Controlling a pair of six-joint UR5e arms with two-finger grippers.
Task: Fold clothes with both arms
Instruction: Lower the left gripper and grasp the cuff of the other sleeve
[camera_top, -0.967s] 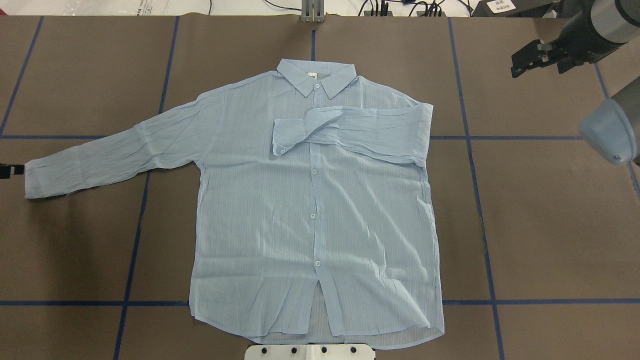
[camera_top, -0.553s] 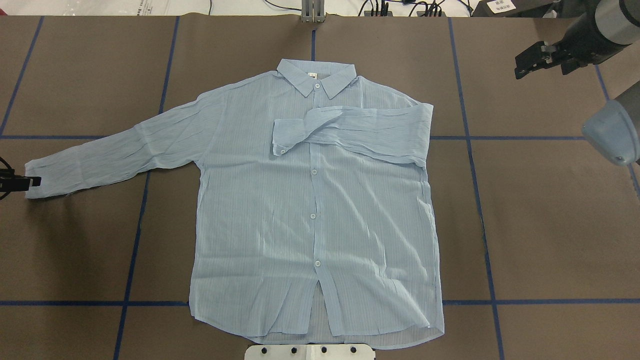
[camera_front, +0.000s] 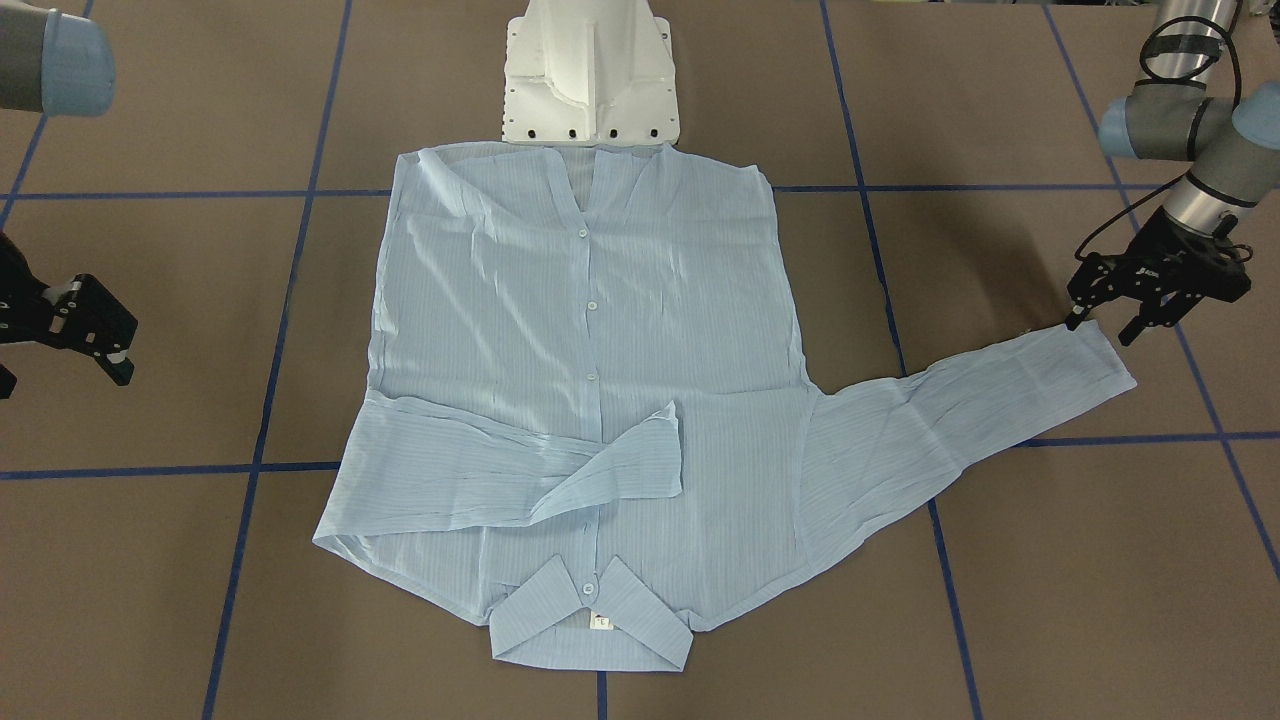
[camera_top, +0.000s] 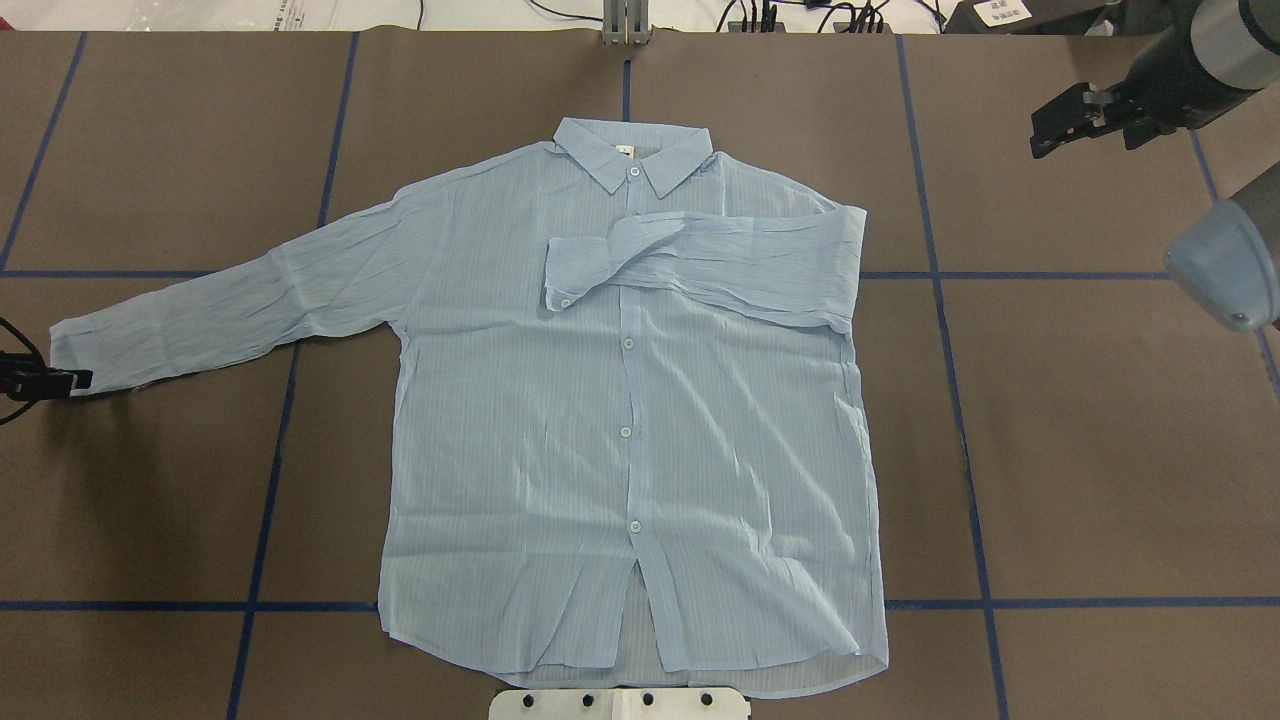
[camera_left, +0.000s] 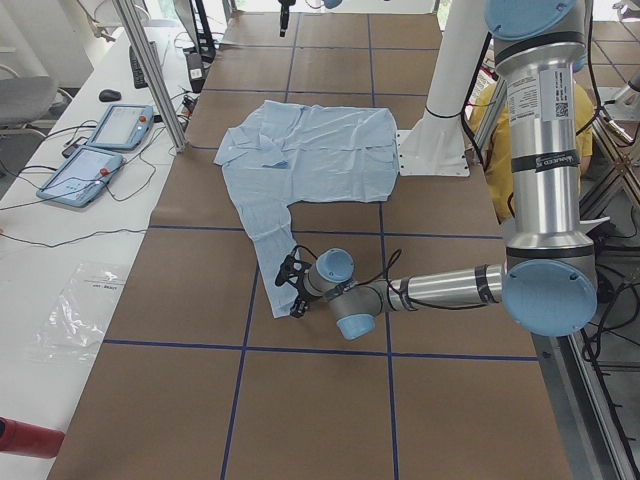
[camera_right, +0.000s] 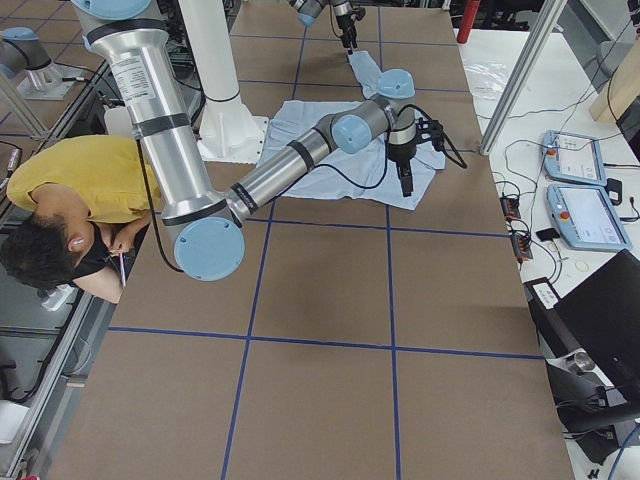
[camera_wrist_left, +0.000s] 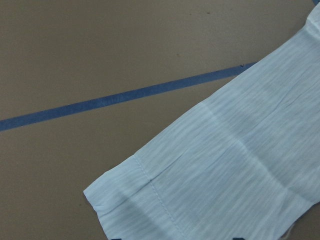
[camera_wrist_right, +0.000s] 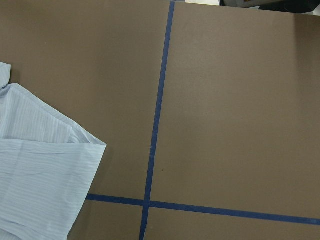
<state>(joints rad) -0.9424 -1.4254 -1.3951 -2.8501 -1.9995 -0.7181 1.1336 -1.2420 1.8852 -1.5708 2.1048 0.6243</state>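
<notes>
The pale-blue shirt (camera_top: 620, 420) lies flat and buttoned on the brown table, collar at the far side. One sleeve (camera_top: 720, 265) is folded across the chest. The other sleeve stretches out to the overhead view's left and ends in a cuff (camera_top: 75, 350). My left gripper (camera_front: 1100, 330) is open, its fingers straddling the cuff's (camera_front: 1095, 360) near corner. It barely shows at the overhead view's edge (camera_top: 60, 380). The left wrist view shows the cuff (camera_wrist_left: 165, 200) just beyond the fingertips. My right gripper (camera_top: 1060, 115) is open and empty, off the shirt at the far right, and also shows in the front view (camera_front: 90, 340).
The white pedestal base (camera_front: 590, 70) touches the shirt's hem. Blue tape lines (camera_wrist_right: 155, 125) cross the brown table cover. A person in yellow (camera_right: 80, 190) crouches behind the robot. Two tablets (camera_left: 100, 145) lie on the side bench.
My left gripper has come in from the overhead view's left edge to the cuff's near corner. My right gripper shifted slightly right, then stayed still. The shirt has not moved.
</notes>
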